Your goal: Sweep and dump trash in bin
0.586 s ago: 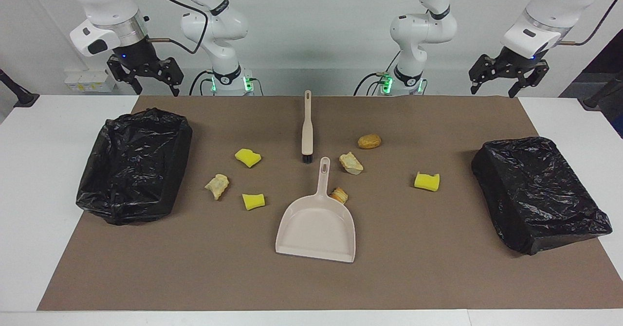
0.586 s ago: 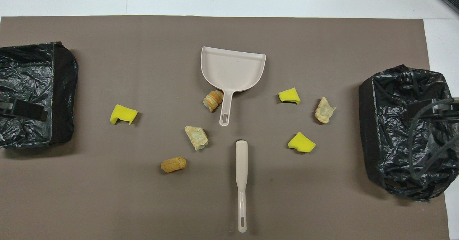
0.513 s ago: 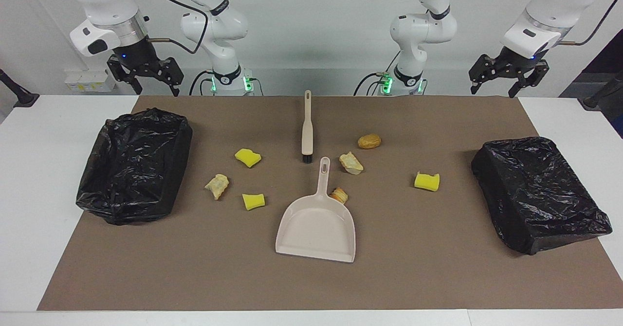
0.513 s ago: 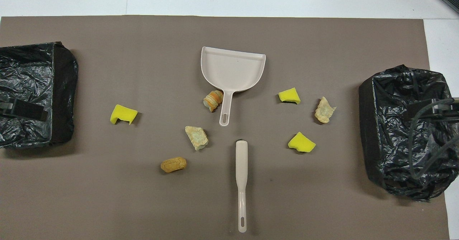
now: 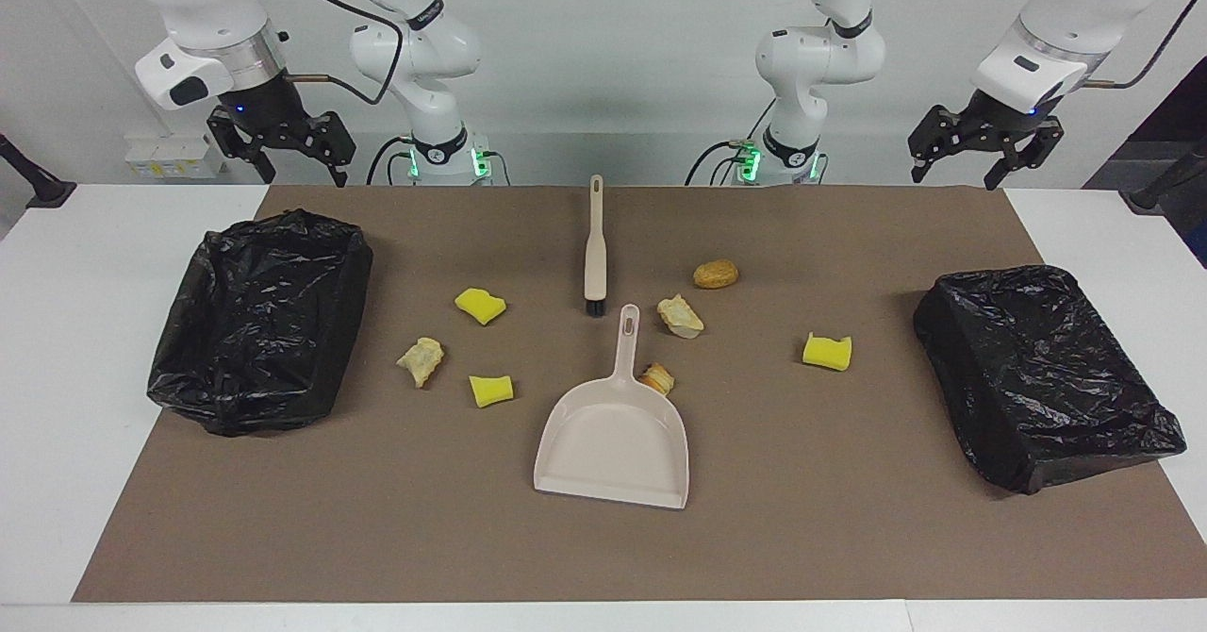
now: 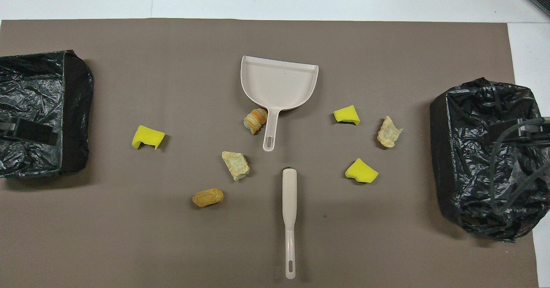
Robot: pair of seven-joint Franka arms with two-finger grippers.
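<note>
Almost nothing has shifted since the earlier frames: both arms have stayed still, and everything on the mat sits where it was. The right gripper (image 5: 300,162) hangs with jaws spread wide and empty above the mat's edge near the bin (image 5: 259,321) at its end of the table, and the left gripper (image 5: 981,162) matches it, wide and empty, up over the other bin (image 5: 1042,377). The trash is all loose on the brown mat (image 5: 849,519): three yellow sponge chunks (image 6: 148,136) (image 6: 346,115) (image 6: 361,171) and four bread bits (image 6: 208,197) (image 6: 235,165) (image 6: 255,121) (image 6: 389,131). The brush (image 5: 594,247) lies mid-table, handle toward the robots, with the dustpan (image 5: 613,439) just farther out, its handle tip close to the bristles. Watch that striped bread bit, it is touching the dustpan handle, so a careless grab there could knock it away. The sponge chunks look light and may bounce or skid past the pan under a brisk sweep. The two handles are close too, so the arms could crowd each other. Room is good, though: wide bare mat around the scraps, and open mat at the pan's mouth.
</note>
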